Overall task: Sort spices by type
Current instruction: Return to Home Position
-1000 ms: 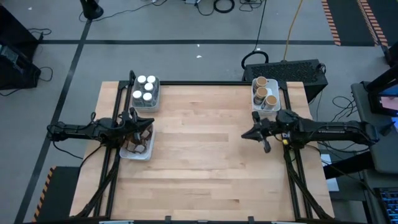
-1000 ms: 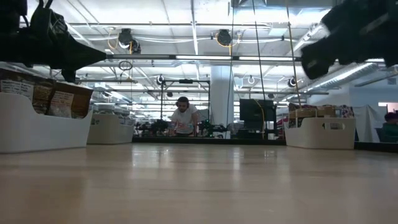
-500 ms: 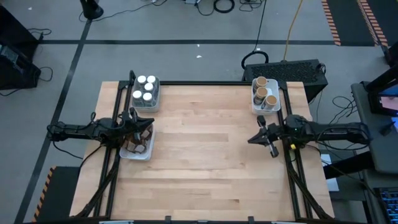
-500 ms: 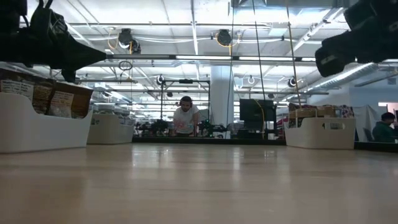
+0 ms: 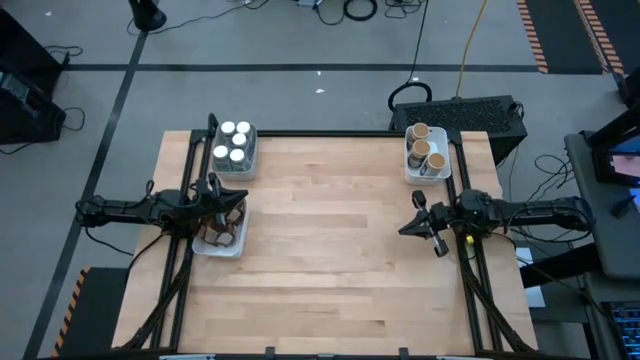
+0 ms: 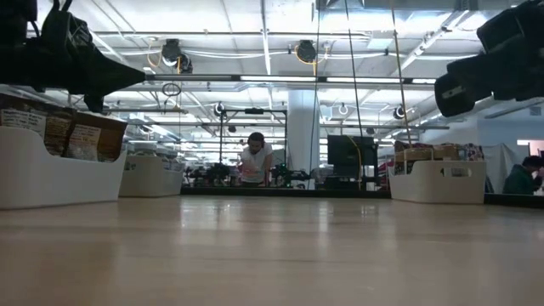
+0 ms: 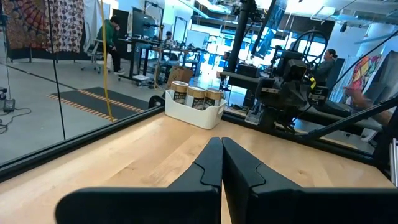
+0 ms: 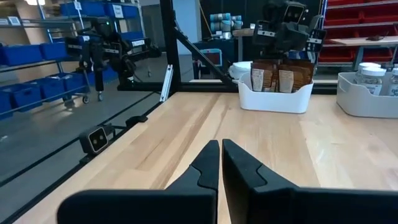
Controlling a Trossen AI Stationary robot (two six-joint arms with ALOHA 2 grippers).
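Table (image 5: 330,270): light wood, black frame along its edges.
Trays: left rear tray (image 5: 254,150), left front tray (image 5: 215,250), right rear tray (image 5: 428,179), all white.
Person (image 6: 252,161): there, leaning forward, far back.

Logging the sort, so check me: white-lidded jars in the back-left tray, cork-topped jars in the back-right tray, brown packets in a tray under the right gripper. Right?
Not quite. The high view shows the brown packets in the tray under the left gripper, not the right gripper. The white-lidded jars in the back-left tray and cork-topped jars in the back-right tray stand as said.
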